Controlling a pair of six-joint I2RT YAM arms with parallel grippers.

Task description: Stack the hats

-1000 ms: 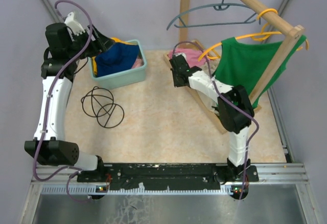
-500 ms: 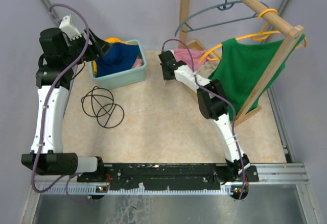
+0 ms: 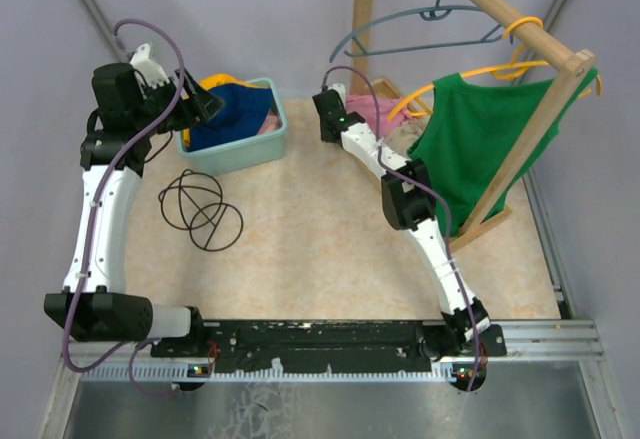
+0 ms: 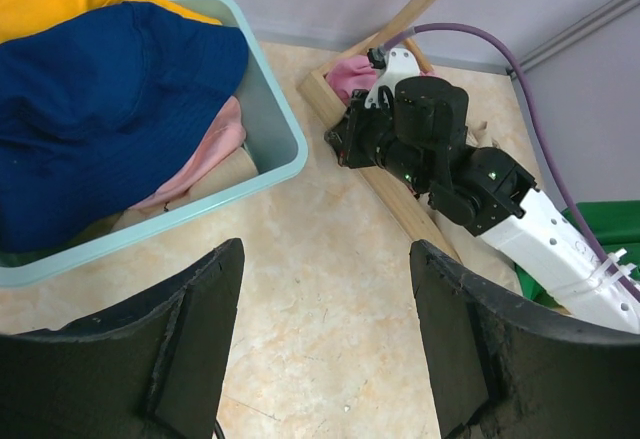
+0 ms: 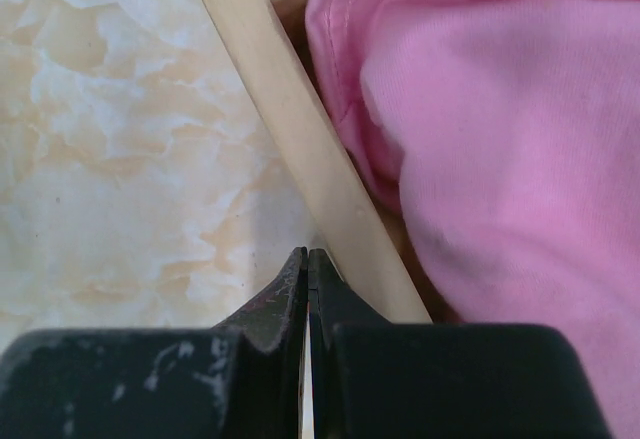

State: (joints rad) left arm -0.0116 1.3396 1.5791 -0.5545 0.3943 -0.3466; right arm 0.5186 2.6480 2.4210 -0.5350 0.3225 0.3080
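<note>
Left gripper (image 4: 325, 289) apart, navy hat (image 4: 100, 109) in bin (image 4: 287, 137) just beyond, right gripper (image 5: 308, 259) together by pink cloth (image 5: 500, 139)

navy hat (image 4: 100, 119), teal bin (image 4: 272, 99), green shirt (image 3: 480, 149)

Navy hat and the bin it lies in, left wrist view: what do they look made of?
Navy hat: soft matte woven fabric, probably cotton, judging by its slumped folds. Bin: likely smooth pale teal plastic, given its thin rigid rim and faint sheen.
</note>
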